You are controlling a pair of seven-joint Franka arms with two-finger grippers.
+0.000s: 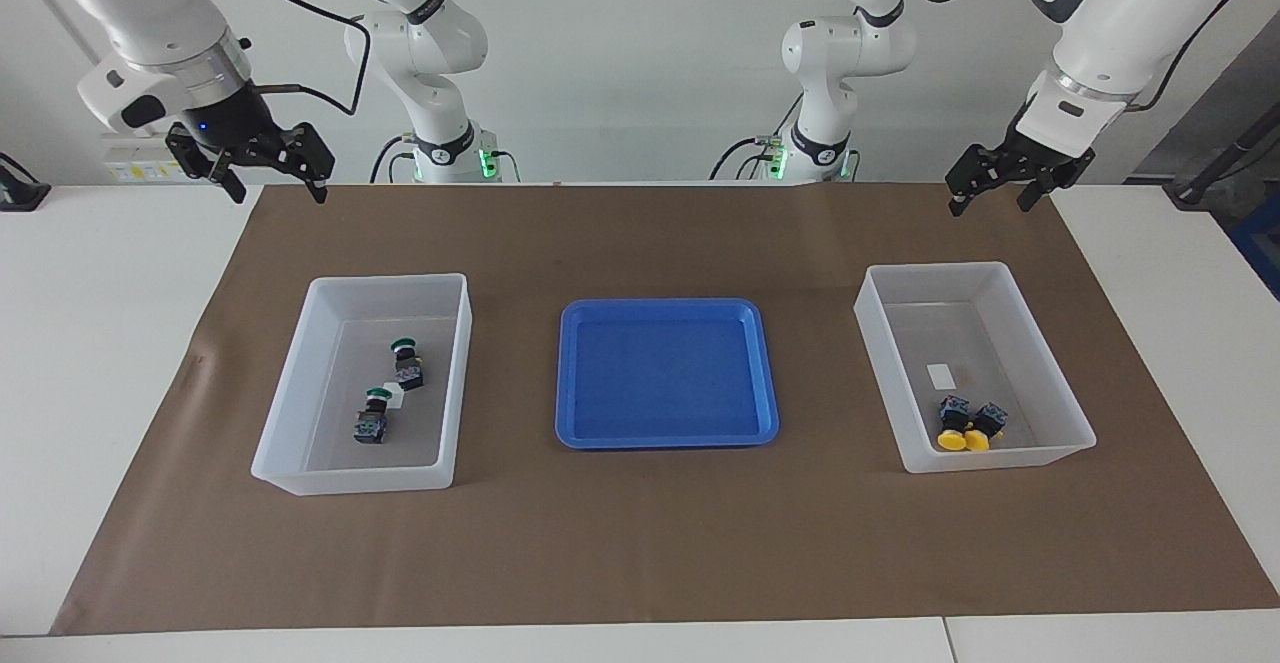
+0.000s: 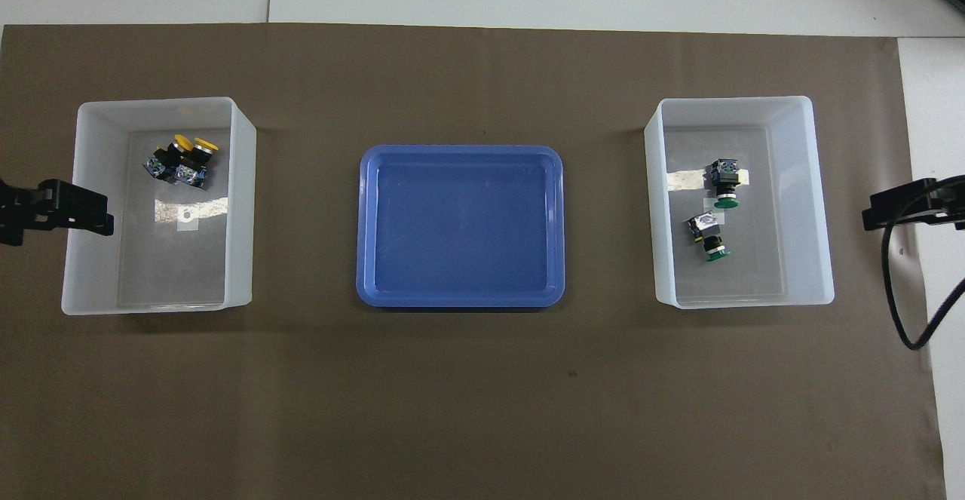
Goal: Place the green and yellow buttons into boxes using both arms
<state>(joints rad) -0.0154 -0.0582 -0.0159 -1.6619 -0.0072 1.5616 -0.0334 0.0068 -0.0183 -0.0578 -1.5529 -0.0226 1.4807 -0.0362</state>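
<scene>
The right gripper [image 1: 275,186] hangs empty with fingers spread, over the mat's [image 1: 640,543] edge. The two green buttons [image 1: 388,390] lie in the bin [image 1: 300,383] at its end. The blue tray [image 1: 665,438] is between the bins. The two yellow buttons [image 1: 968,427] touch in the other bin [image 1: 1040,363]. The left gripper [image 1: 988,199] is also released, holding nothing.

Sorted buttons [image 2: 181,159] in both boxes [image 2: 241,206]
</scene>
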